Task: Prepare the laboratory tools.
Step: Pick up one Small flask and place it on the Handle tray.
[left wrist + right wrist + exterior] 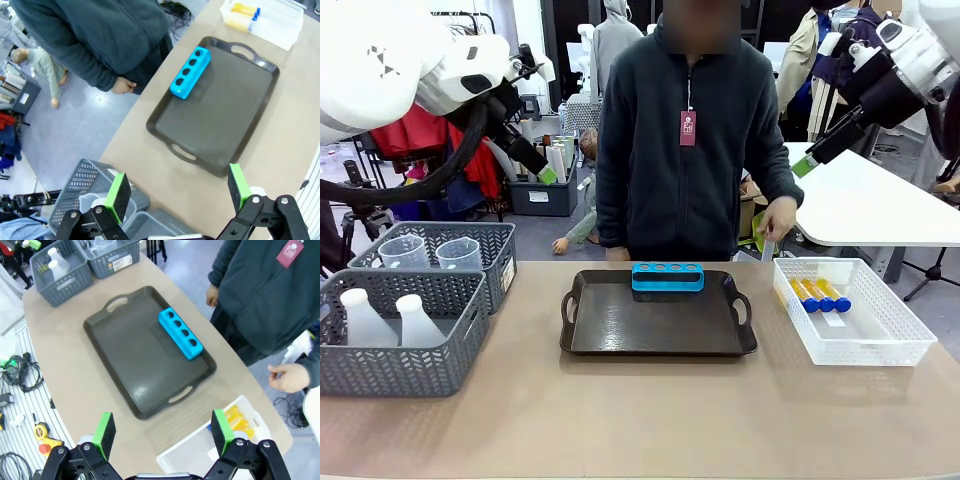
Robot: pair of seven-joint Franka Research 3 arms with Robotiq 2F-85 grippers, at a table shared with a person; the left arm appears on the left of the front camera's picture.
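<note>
The left tool (178, 192) and right tool (162, 432) hang spread and empty above the surface (640, 420), while test tubes (820, 295) lie in the right white bin (905, 325), flasks (415, 320) and beakers (458, 254) in left grey baskets (390, 375), likely staged for the blue rack (667, 277) on the central tray (650, 325).

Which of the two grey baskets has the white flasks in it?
The nearer basket, on the robot's side: two white flasks stand in it. The basket behind it holds clear beakers instead.
</note>
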